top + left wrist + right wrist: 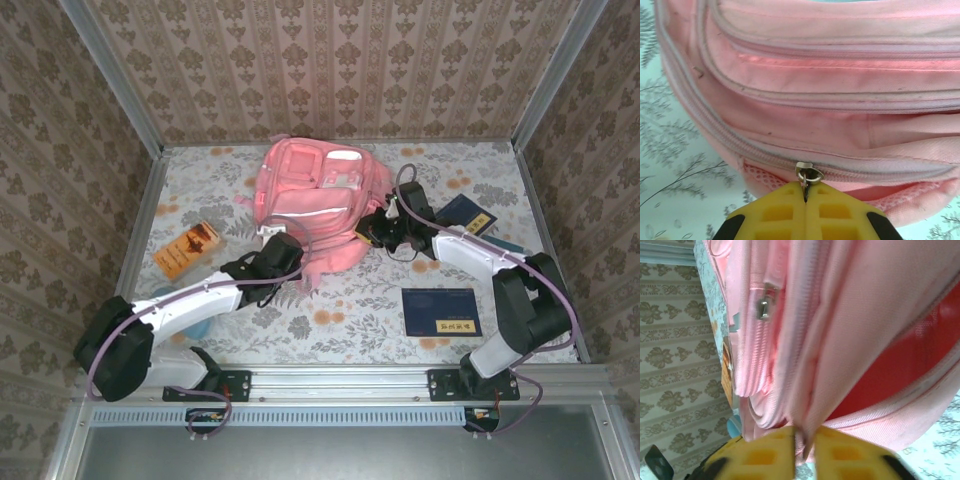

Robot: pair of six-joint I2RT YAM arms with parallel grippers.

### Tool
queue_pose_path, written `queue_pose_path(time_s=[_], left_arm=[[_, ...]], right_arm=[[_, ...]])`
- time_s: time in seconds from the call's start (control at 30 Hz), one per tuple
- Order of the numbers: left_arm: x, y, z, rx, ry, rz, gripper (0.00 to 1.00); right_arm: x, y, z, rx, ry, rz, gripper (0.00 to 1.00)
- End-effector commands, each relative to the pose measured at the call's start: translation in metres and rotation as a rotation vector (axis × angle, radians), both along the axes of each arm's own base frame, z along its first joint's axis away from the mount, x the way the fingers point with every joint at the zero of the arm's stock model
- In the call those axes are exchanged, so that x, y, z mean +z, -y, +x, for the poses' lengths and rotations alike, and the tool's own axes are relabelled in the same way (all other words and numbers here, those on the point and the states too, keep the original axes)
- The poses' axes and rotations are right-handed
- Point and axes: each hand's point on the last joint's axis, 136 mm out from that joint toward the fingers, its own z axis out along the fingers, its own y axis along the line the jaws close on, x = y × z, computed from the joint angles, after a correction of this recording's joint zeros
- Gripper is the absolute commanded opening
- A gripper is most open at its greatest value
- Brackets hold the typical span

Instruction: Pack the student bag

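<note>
Scene: I am a two-armed robot seen from above, working at a flower-patterned table (pixel 340 300).
Student bag: one large pink student bag (pixel 310 200) lies flat in the upper middle of the overhead frame, its bottom edge toward my bases.
Left gripper: my left gripper (pixel 805 196) is fully closed on a small metal zip pull (pixel 809 174) at the bag's lower left edge. The yellow fingers meet with no gap.
Right gripper: my right gripper (pixel 802 442) is at the bag's lower right edge. Its fingers are nearly together, pinching a fold of pink fabric beside an open seam with red lining.
Step in hand: I judge this to be unzipping a pocket so that things can go in.
Doing it well: I should draw the pull along the line of the zip, not away from the bag. The right side should hold the cloth taut against that pull. If the fold slips, the bag will likely slide with me.
Count, bags: one.
Count, dark-blue booklets: two, one at lower right (pixel 441 311) and one at right (pixel 470 212), partly behind my arm.
Count, orange books: one (pixel 187 248), at left.
</note>
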Motion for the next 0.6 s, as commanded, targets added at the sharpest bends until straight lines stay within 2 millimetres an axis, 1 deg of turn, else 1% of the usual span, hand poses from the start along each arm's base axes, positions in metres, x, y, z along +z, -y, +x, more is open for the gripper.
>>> queue_pose_path(time_s=[0.0, 0.07, 0.13, 0.17, 0.23, 0.33, 0.4, 0.43, 0.57], left_arm=[[0.017, 0.036, 0.004, -0.182, 0.071, -0.067, 0.0], [0.024, 0.054, 0.001, -0.27, 0.086, -0.099, 0.0], [0.03, 0.07, -0.003, -0.343, 0.098, -0.131, 0.0], [0.032, 0.077, -0.005, -0.376, 0.1, -0.146, 0.0], [0.035, 0.089, -0.008, -0.428, 0.101, -0.164, 0.0], [0.036, 0.104, -0.012, -0.493, 0.099, -0.171, 0.0], [0.037, 0.11, -0.013, -0.512, 0.1, -0.163, 0.0], [0.037, 0.112, -0.013, -0.521, 0.099, -0.163, 0.0], [0.036, 0.115, -0.014, -0.532, 0.095, -0.154, 0.0]], right_arm=[[0.007, 0.02, -0.009, -0.063, 0.002, -0.062, 0.43], [0.004, 0.029, -0.017, -0.1, -0.024, -0.102, 0.46], [0.003, 0.037, -0.026, -0.141, -0.047, -0.15, 0.52], [-0.001, 0.04, -0.031, -0.159, -0.071, -0.169, 0.54], [0.004, 0.037, -0.039, -0.177, -0.074, -0.151, 0.56], [-0.003, 0.03, -0.048, -0.201, -0.14, -0.151, 0.58], [-0.011, 0.033, -0.05, -0.228, -0.19, -0.17, 0.58], [-0.019, 0.034, -0.049, -0.237, -0.22, -0.19, 0.57], [-0.032, 0.036, -0.046, -0.252, -0.259, -0.224, 0.54]])
